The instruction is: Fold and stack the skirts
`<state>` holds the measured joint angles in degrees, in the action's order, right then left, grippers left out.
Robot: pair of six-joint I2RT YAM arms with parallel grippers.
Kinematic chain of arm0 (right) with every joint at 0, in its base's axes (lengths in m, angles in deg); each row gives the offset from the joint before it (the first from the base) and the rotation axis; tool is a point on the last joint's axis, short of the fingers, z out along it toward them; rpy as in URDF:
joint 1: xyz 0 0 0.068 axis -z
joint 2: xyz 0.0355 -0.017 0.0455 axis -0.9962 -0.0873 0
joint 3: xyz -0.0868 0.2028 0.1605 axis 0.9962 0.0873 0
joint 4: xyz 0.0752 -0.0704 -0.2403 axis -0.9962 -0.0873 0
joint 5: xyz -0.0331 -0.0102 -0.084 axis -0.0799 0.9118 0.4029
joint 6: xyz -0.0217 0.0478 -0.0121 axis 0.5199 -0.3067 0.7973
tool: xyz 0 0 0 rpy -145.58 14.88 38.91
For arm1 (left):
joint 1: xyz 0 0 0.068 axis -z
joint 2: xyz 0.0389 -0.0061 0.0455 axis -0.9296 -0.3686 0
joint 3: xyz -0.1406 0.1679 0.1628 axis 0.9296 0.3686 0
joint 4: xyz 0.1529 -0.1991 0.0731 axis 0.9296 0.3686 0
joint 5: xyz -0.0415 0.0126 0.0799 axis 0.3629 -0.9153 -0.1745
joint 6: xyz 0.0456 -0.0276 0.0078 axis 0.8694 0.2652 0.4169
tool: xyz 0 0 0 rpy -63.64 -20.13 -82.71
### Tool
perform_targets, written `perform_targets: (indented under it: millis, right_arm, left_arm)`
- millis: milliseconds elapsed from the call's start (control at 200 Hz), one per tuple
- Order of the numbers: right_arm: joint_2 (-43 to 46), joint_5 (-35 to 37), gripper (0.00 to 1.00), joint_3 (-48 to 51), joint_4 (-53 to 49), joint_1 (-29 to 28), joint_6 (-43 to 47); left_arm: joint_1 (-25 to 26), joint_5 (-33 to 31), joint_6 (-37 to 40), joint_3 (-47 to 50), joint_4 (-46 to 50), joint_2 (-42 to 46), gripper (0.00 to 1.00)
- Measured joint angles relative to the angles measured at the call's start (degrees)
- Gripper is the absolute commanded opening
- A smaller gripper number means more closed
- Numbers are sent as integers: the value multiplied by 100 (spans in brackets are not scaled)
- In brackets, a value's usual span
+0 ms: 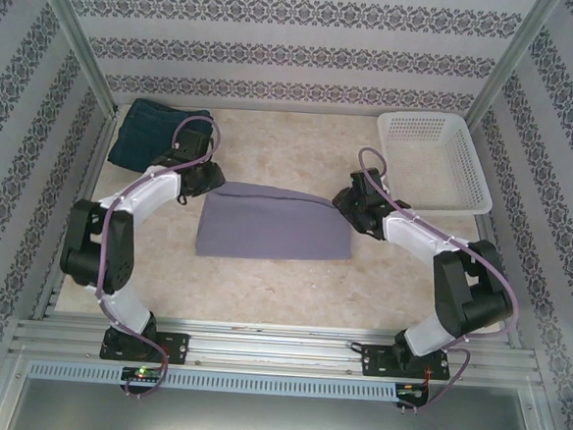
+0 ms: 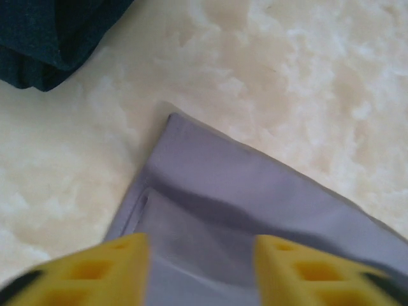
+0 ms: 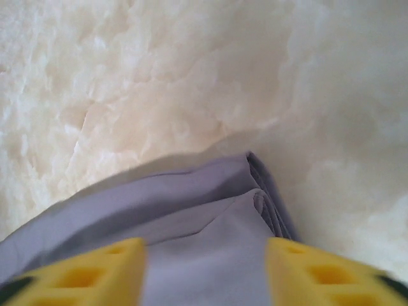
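Observation:
A light lavender-grey skirt (image 1: 276, 224) lies folded flat in the middle of the table. My left gripper (image 1: 210, 182) hovers at its far left corner and my right gripper (image 1: 351, 202) at its far right corner. In the left wrist view the yellow fingers (image 2: 121, 264) stand wide apart over the skirt's corner (image 2: 210, 185), so the left gripper (image 2: 201, 258) is open and holds nothing. The right gripper (image 3: 204, 264) is open too, its fingers (image 3: 306, 271) spread over the skirt's layered corner (image 3: 248, 191). A folded dark blue denim skirt (image 1: 159, 135) rests at the back left, its edge (image 2: 44, 38) visible from the left wrist.
A white lattice basket (image 1: 433, 161) stands at the back right. Patterned walls and metal posts close in the table on three sides. Bare pale tabletop (image 1: 291, 146) stretches between the denim skirt and the basket.

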<state>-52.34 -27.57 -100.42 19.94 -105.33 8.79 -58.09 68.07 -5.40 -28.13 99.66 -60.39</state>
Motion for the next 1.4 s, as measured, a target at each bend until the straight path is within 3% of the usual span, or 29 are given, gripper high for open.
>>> perform_targets:
  millis: [220, 410, 550, 749, 959, 1089, 1264, 1399]
  right_arm:
    - [485, 44, 98, 7, 247, -122, 334]
    - [387, -472, 98, -22, 730, -428, 623]
    - [-566, -1128, 98, -310, 1145, -573, 551]
    - [-1488, -1388, 98, -507, 1311, -555, 511]
    - [-1108, -1388, 98, -514, 946, -328, 791]
    - [-385, -1515, 98, -509, 474, -422, 901]
    - [363, -1991, 98, 190, 1073, -883, -11]
    - [22, -2337, 98, 756, 1725, -1021, -881]
  left_arm:
    - [2, 111, -4, -59, 133, 411, 100]
    - [398, 997, -262, 181, -260, 920, 100]
    - [597, 1775, -756, 590, -1058, 367, 100]
    - [546, 1818, -940, 654, -1331, -715, 100]
    - [356, 1886, -890, 656, -1384, -595, 100]
    - [411, 2065, -911, 671, -1123, 35, 100]
    - [824, 2494, -1681, 1390, -1781, 1169, 100]
    - [1001, 2675, -2767, 2592, -3003, 1123, 100]
